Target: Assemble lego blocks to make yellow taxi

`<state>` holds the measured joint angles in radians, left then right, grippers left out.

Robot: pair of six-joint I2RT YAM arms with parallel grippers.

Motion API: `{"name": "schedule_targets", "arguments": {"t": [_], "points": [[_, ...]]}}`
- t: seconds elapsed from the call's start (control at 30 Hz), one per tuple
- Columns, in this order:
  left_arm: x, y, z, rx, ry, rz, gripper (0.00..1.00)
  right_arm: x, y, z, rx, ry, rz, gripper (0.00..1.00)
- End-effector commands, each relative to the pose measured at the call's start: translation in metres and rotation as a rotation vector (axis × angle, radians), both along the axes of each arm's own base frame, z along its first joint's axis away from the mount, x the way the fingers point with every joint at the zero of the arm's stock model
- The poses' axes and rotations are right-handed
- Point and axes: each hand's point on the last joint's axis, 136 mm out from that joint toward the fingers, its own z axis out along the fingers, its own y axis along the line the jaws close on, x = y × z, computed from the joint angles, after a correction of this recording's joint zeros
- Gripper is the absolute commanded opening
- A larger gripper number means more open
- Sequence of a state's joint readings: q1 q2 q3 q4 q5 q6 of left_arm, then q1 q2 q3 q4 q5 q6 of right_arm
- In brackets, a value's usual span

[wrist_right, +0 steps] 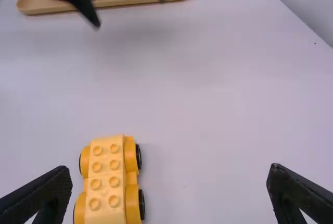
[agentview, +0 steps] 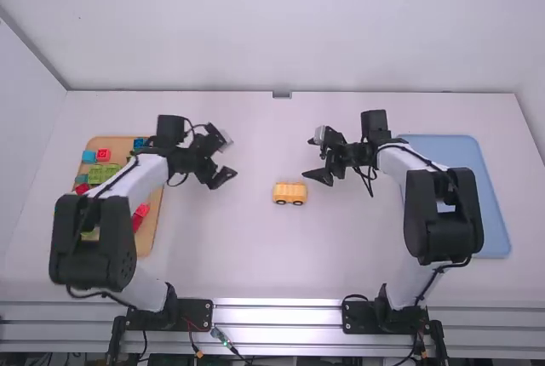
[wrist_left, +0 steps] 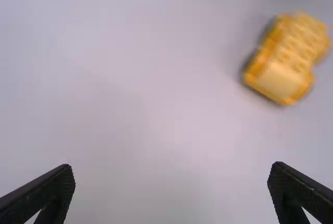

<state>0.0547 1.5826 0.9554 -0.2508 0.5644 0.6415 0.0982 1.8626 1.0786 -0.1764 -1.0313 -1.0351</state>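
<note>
Left end effector (agentview: 230, 158) and right end effector (agentview: 311, 158) gape empty, the yellow wheeled base (wrist_right: 105, 182) on my desk (agentview: 255, 255) nearer the right (wheels (wrist_right: 141, 204) on, happily), upper blocks, I judge, left to add.

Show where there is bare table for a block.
Bare table: between the board and the car; between the car and the rail; beyond the car to the wall, between left pincer and right pincer. Crowded: the board, with blocks.

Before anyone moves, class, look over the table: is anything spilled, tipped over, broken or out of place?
Nothing stands out. The yellow car sits upright on its wheels, with no visible damage, and colored blocks rest on the wooden tray.
</note>
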Motion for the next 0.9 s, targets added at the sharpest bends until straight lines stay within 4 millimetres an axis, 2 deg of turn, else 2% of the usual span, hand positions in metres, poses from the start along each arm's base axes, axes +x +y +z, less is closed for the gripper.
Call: {"name": "schedule_targets", "arguments": {"t": [0.0, 0.17, 0.27, 0.37, 0.53, 0.63, 0.7, 0.87], "points": [[0.004, 0.062, 0.029, -0.135, 0.104, 0.504, 0.99, 0.006, -0.001, 0.002, 0.011, 0.062, -0.058, 0.99], [-0.011, 0.152, 0.058, -0.298, 0.123, 1.063, 0.99, 0.015, 0.001, 0.007, 0.035, 0.077, -0.095, 0.99], [-0.039, 0.206, 0.055, -0.295, 0.133, 1.367, 0.99, 0.019, -0.001, 0.010, 0.043, 0.069, -0.109, 0.99], [-0.061, 0.242, 0.049, -0.278, 0.133, 1.591, 0.99, 0.021, -0.001, 0.011, 0.044, 0.060, -0.109, 0.99], [-0.102, 0.272, 0.036, -0.235, 0.280, 1.762, 0.99, 0.021, -0.002, 0.011, 0.044, 0.059, -0.110, 0.99], [-0.115, 0.290, 0.027, -0.208, 0.373, 1.817, 0.99, 0.021, -0.002, 0.011, 0.044, 0.059, -0.110, 0.99], [-0.115, 0.293, 0.020, -0.193, 0.434, 1.778, 0.99, 0.021, -0.002, 0.011, 0.044, 0.058, -0.111, 0.99], [-0.103, 0.302, -0.011, -0.108, 0.648, 1.613, 0.99, 0.021, -0.002, 0.011, 0.044, 0.060, -0.110, 0.99]]}}
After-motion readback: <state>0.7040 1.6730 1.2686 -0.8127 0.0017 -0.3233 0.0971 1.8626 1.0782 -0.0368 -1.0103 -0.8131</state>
